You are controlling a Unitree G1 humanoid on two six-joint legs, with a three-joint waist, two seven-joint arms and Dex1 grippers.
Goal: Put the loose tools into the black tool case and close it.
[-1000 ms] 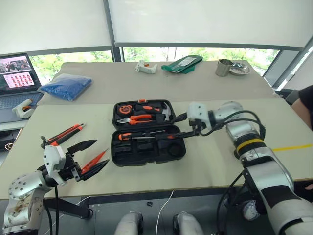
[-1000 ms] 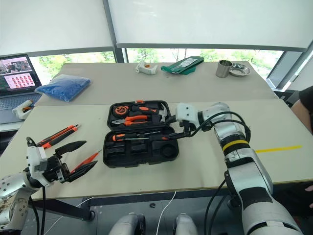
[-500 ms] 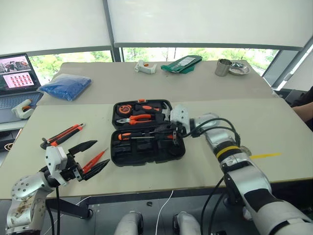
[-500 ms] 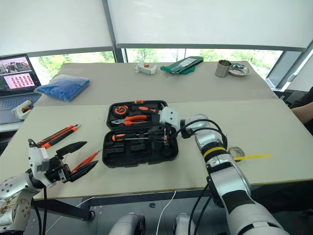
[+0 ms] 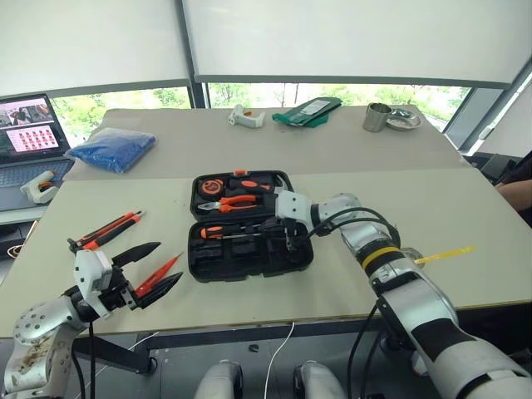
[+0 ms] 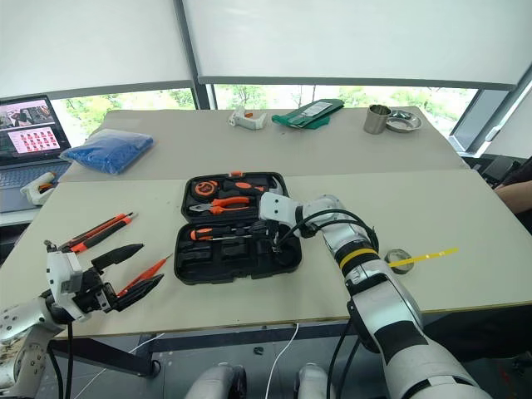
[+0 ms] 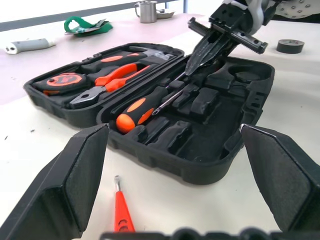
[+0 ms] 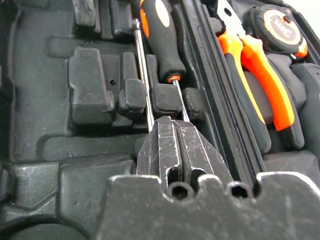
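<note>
The black tool case (image 5: 193,259) lies open mid-table, its lid half at the back holding pliers, a tape measure and a hammer. An orange-and-black screwdriver (image 5: 223,232) lies in the front half. My right gripper (image 5: 288,238) is shut, its tips down on the thin steel shafts (image 8: 144,75) there, with nothing seen between the fingers. My left gripper (image 5: 169,263) stands open at the table's front left, around the slim orange tester pen (image 6: 145,274), not touching it. The long utility knife (image 5: 108,230) lies further left. A small tape roll (image 6: 399,256) sits right of the case.
A blue cloth bundle (image 5: 112,148) and a laptop (image 5: 29,133) are at the back left. A white object (image 5: 247,116), a green item (image 5: 309,108) and a metal cup (image 5: 376,116) stand on the far table. A yellow strip (image 6: 428,254) lies by the tape roll.
My right gripper has moved left and down into the case's front half and gone from open to shut. The left gripper has stayed put, open.
</note>
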